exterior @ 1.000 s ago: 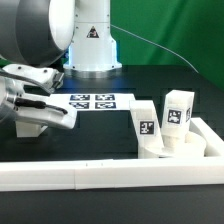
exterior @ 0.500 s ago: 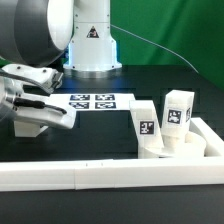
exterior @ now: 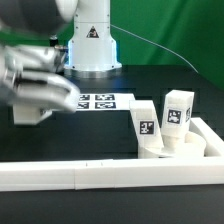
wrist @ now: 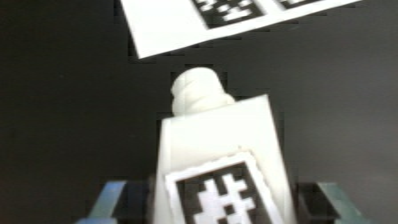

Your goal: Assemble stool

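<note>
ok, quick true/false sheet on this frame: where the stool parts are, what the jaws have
1. Two legs stand upright on the seat. True.
2. The jaws are empty. False: the wrist view shows a third leg between them, tag facing the camera.
3. The marker board rests on top of the seat. False: it lies flat on the table, apart from the seat, toward the exterior view's left of it.
4. The seat sits close to the border rail, at the exterior view's right. True.
</note>
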Tool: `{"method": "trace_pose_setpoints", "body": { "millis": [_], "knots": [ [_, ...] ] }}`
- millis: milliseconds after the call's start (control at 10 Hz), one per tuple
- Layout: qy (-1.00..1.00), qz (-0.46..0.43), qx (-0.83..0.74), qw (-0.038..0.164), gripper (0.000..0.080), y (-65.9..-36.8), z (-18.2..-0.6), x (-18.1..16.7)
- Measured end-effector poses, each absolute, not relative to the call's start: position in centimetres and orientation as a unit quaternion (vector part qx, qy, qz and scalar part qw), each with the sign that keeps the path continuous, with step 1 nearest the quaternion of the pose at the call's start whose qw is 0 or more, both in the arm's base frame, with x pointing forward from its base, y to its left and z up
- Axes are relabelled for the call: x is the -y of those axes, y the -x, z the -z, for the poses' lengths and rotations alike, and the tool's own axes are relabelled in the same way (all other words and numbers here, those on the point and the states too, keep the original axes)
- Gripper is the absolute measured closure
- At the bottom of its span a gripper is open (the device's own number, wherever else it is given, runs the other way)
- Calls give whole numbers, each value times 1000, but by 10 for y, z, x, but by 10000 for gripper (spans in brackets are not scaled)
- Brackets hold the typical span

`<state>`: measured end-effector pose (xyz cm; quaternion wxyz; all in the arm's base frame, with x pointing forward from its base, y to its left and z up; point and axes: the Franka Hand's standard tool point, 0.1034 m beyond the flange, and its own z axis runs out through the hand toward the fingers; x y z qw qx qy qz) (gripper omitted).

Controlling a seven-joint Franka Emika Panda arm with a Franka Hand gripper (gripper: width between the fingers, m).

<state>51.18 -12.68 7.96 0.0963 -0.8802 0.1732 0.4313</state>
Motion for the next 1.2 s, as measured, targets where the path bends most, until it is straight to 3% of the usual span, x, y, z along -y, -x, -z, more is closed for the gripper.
{"method": "trace_pose_setpoints", "body": {
  "millis": [100, 200, 400, 500, 800, 900, 1200],
  "knots": [
    [882, -422, -185, 94, 476, -518, -101, 126],
    [870, -442, -199, 94, 476, -512, -110, 127],
    [903, -373, -199, 81, 476, -530, -100, 130],
    [912, -344, -209, 76, 476, -535, -108, 123],
    [942, -242, -225, 58, 476, -569, -170, 65],
    [947, -222, -224, 58, 476, -578, -182, 58],
    [966, -121, -224, 55, 476, -598, -181, 62]
  ]
}}
